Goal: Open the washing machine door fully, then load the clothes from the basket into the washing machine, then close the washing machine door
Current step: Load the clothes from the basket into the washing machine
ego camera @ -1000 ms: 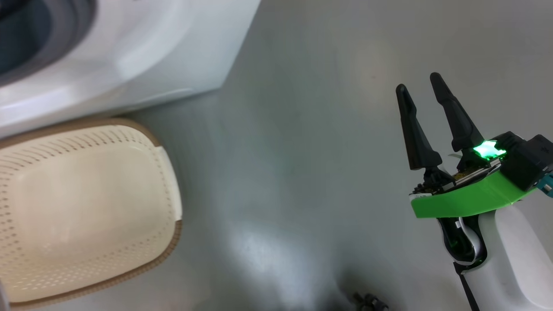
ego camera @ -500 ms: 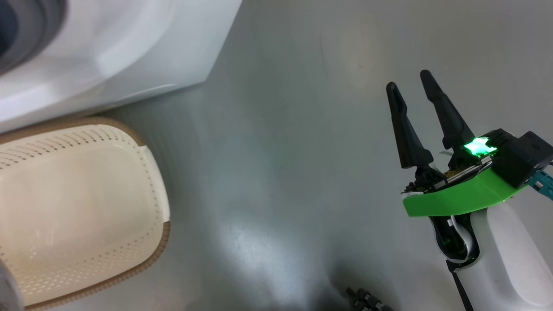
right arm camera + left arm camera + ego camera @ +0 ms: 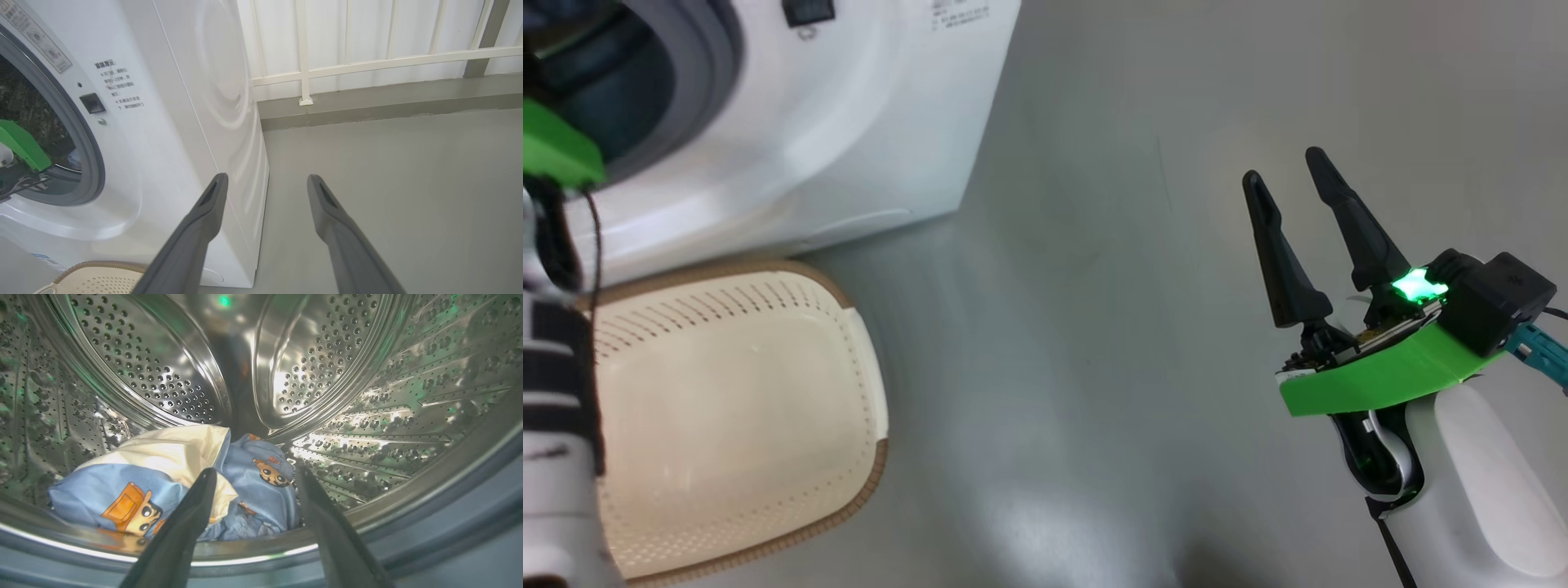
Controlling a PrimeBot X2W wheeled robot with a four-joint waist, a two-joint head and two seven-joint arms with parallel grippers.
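Jaws of left arm [image 3: 560,457] apart at drum [image 3: 327,355] mouth, facing clothes [image 3: 122,486].

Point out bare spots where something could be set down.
Free: the grey floor between the washing machine, the basket and the right gripper; also the basket, bare inside. Crowded: the drum bottom, where the clothes lie piled before the left gripper.

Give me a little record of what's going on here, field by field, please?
clothes: blue printed and cream pieces lying in the steel drum
basket: on the floor before the washing machine, no clothes in its visible part
left gripper: open, at the drum mouth, holding nothing
right gripper: open, above the floor, holding nothing
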